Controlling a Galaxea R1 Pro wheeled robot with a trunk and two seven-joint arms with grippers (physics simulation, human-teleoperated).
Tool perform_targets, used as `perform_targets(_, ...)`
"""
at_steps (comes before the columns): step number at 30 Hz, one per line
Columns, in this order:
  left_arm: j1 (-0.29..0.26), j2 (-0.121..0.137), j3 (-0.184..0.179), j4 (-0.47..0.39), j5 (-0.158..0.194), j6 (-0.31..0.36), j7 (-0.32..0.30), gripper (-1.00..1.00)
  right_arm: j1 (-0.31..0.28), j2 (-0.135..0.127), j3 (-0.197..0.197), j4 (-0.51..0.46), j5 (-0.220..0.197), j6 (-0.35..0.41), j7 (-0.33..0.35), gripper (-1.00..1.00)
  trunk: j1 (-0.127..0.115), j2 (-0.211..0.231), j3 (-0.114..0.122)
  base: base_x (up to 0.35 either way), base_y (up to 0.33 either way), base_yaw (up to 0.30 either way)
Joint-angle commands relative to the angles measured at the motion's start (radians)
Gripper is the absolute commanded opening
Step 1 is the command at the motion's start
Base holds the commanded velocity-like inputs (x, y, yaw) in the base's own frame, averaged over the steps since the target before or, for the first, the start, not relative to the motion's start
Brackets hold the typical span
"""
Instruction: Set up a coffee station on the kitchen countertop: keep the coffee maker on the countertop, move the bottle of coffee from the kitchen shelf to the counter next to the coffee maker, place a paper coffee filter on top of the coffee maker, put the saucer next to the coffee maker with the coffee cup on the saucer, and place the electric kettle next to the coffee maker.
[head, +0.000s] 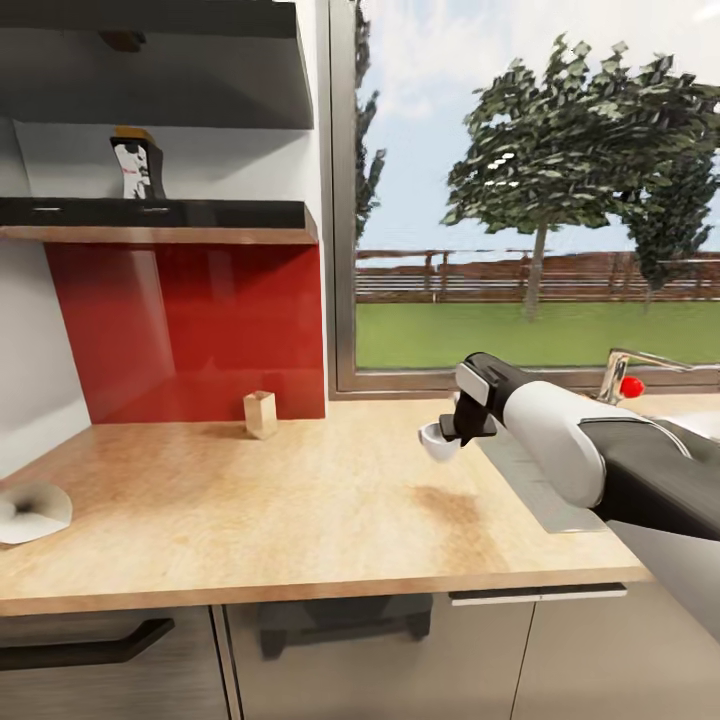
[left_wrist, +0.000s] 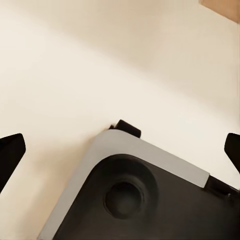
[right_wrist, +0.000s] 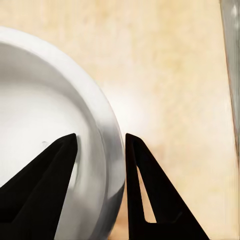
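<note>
The coffee cup (head: 439, 441), white and rounded, is held at its rim by the right gripper (head: 464, 432) just right of the frame's centre in the head view, above the wooden countertop (head: 300, 510). In the right wrist view the cup (right_wrist: 55, 140) is seen from above, its wall pinched between the two dark fingers (right_wrist: 45, 195), one inside the bowl and one outside, with the gripper (right_wrist: 100, 145) closed on that wall. A faint shadow (head: 445, 500) is cast on the wood below the cup, so the cup is judged to be lifted clear of the surface.

The right arm (head: 590, 455), white and dark grey, is extended from the lower right of the frame. Under it a grey strip (head: 530, 480) is laid along the counter, and behind it a tap with a red knob (head: 630, 385) is seen at the right edge.

Farther out, a small tan paper coffee filter (head: 260, 413) is set upright on the counter before the red backsplash (head: 190, 320). A white cone-shaped object (head: 30, 512) is cut by the left edge of the frame. The bottle of coffee (head: 138, 163) is left on the dark shelf (head: 160, 215) at upper left.

In the left wrist view the left gripper (left_wrist: 120, 155) is spread wide, its dark fingertips (left_wrist: 10, 155) at opposite edges, over pale floor (left_wrist: 100, 60) and part of the robot's grey and black base (left_wrist: 145, 195).
</note>
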Motion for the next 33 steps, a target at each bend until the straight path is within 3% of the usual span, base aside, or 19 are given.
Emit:
perform_targets(1,0.0,0.0,-0.008,-0.001,0.008,-0.003,0.001,1.0,-0.001,0.0,-0.002,0.002,-0.008,0.0,-0.01,-1.0,-0.004,0.007,0.003,0.0,0.0,-0.012)
perform_targets(6,0.0,0.0,-0.006,-0.001,0.008,-0.006,-0.001,1.0,-0.001,-0.003,-0.002,0.002,-0.006,0.0,-0.009,-1.0,-0.023,0.042,0.019,0.0,0.0,-0.005)
perform_targets(12,0.0,0.0,-0.005,-0.001,0.009,-0.006,-0.002,1.0,-0.001,-0.026,-0.001,0.002,-0.004,0.0,-0.009,-1.0,-0.046,0.084,0.038,0.0,0.0,0.0)
perform_targets(13,0.0,0.0,-0.007,-0.001,0.009,-0.003,-0.002,1.0,-0.001,-0.032,0.001,0.002,0.065,0.0,-0.005,-1.0,-0.05,0.091,0.041,0.0,0.0,0.0)
perform_targets(14,0.0,0.0,-0.007,-0.001,0.009,-0.003,-0.002,1.0,-0.001,-0.033,0.001,0.002,0.069,0.0,-0.004,-1.0,-0.054,0.098,0.044,0.0,0.0,0.0)
perform_targets(33,0.0,0.0,-0.007,-0.001,0.008,-0.005,-0.002,1.0,-0.001,-0.03,0.002,0.002,0.072,0.0,-0.006,-1.0,-0.127,0.231,0.104,0.0,0.0,0.0)
